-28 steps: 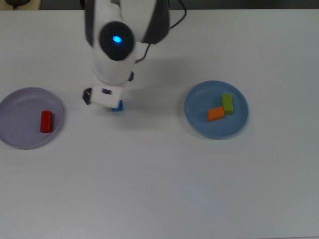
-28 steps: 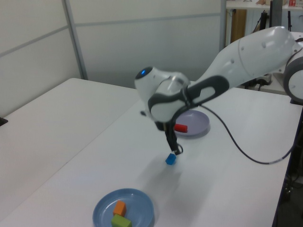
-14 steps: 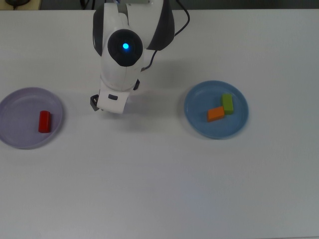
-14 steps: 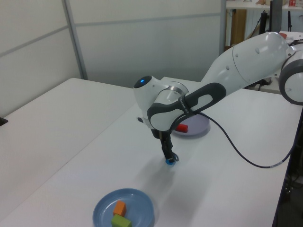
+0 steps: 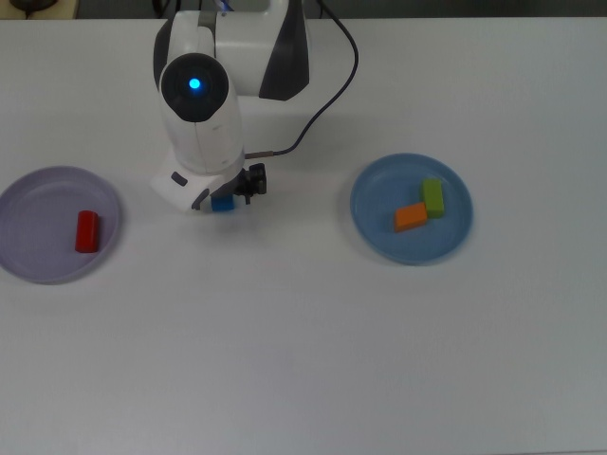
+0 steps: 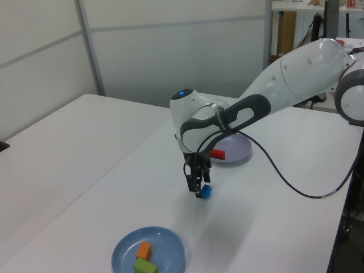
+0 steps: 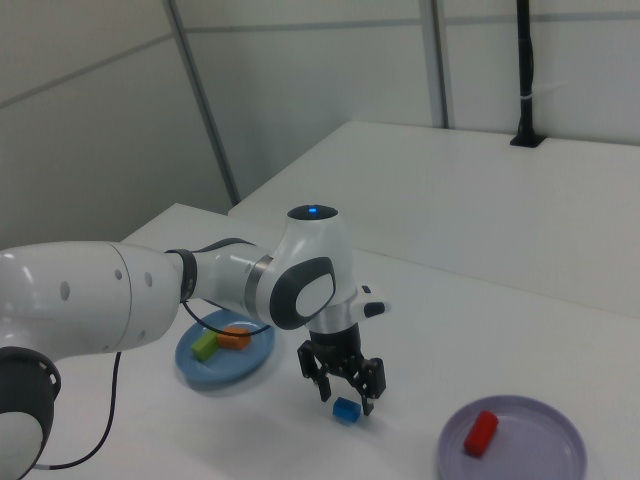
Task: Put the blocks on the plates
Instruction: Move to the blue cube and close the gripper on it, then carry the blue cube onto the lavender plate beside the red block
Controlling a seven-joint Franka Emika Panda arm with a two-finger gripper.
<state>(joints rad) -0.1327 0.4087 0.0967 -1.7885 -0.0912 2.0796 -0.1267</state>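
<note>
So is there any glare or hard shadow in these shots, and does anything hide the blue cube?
Top view: soft even light, a faint shadow on the table, and the arm covers part of the blue cube. Left view: a soft shadow lies past the cube. Right view: the cube shows whole beneath the tool. No hard glare in any view.

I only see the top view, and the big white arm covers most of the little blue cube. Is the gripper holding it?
Observer: No. In the right view the gripper is open, its two fingers spread apart.
Operator: So where is the cube?
Observer: The small blue cube rests on the white table, just under the fingertips, not lifted.
Operator: Does it touch the fingers?
Observer: The left view shows it right beside the fingertips, but I cannot tell whether they touch.
</note>
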